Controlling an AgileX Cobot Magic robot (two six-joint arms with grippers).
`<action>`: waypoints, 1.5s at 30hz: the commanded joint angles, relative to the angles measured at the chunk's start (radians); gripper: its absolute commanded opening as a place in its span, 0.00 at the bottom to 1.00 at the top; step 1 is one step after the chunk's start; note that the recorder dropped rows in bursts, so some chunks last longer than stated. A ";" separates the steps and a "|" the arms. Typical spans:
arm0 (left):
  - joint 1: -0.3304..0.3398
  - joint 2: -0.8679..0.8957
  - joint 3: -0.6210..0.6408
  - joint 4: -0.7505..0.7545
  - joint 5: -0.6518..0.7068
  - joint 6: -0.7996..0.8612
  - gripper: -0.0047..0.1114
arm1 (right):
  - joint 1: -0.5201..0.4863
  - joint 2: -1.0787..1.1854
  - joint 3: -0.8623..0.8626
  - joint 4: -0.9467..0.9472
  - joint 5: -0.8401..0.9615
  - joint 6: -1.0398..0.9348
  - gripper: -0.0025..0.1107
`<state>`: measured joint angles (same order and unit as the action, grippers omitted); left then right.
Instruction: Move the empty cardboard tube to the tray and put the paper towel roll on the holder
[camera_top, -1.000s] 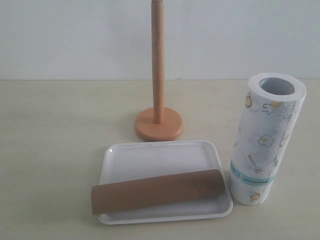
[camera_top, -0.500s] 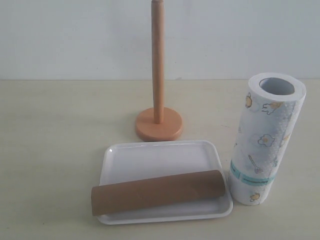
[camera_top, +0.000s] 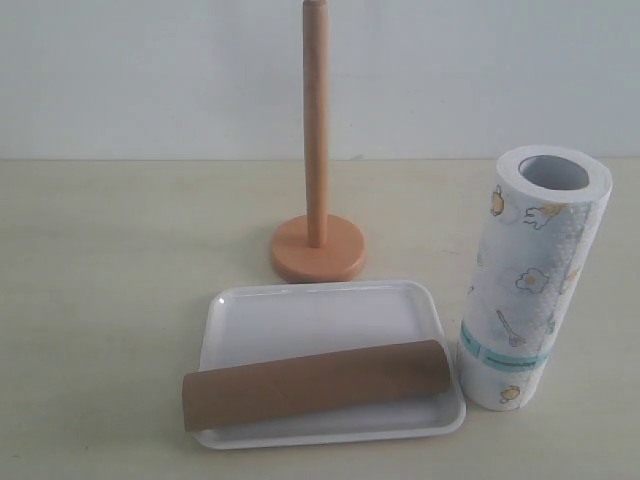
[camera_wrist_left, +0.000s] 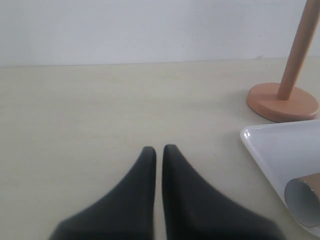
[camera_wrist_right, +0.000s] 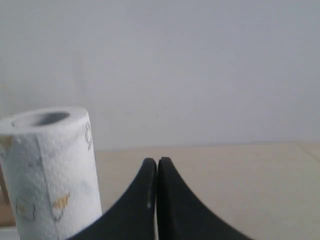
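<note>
Fingers of the left gripper (camera_wrist_left: 159, 148) are pressed together with only a hairline slit between them, holding nothing, well above the bare table (camera_wrist_left: 90, 110). Off to one side of their tips, near but apart, is a corner of the tray (camera_wrist_left: 272, 150). The empty cardboard tube (camera_wrist_left: 305, 200) lies in it on its side, its open end at the rim, so that half of the job looks done. Beyond the tray, farther from the fingers, the holder (camera_wrist_left: 283, 101) stands upright with its pole bare. The right gripper (camera_wrist_right: 157, 161) is likewise closed tip to tip and empty. The paper towel roll (camera_wrist_right: 50, 170) stands on end beside and a little ahead of its fingers, not touching them, with the core opening upward. What is left, I judge, is to lift the roll and thread it over the pole. Fingers coming in shut would shove the tall roll over, and since it stands just beside the tray it could fall onto the tube, so they must spread wide first. The soft paper may also slip or crush under a hard squeeze. A core lowered off-centre would catch the pole's tip and could tip the holder, as nothing steadies its base.
</note>
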<state>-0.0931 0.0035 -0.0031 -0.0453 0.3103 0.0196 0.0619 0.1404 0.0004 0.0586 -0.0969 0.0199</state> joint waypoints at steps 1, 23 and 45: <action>0.003 -0.004 0.003 0.001 -0.001 -0.011 0.08 | 0.018 0.210 0.000 -0.003 -0.058 -0.029 0.02; 0.003 -0.004 0.003 0.001 -0.001 -0.011 0.08 | 0.018 0.443 0.000 -0.005 -0.264 0.105 0.78; 0.003 -0.004 0.003 0.001 -0.001 -0.011 0.08 | 0.018 0.512 0.000 -0.700 -0.535 0.389 0.95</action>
<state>-0.0931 0.0035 -0.0031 -0.0453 0.3103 0.0196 0.0789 0.6107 0.0004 -0.6258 -0.5921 0.4042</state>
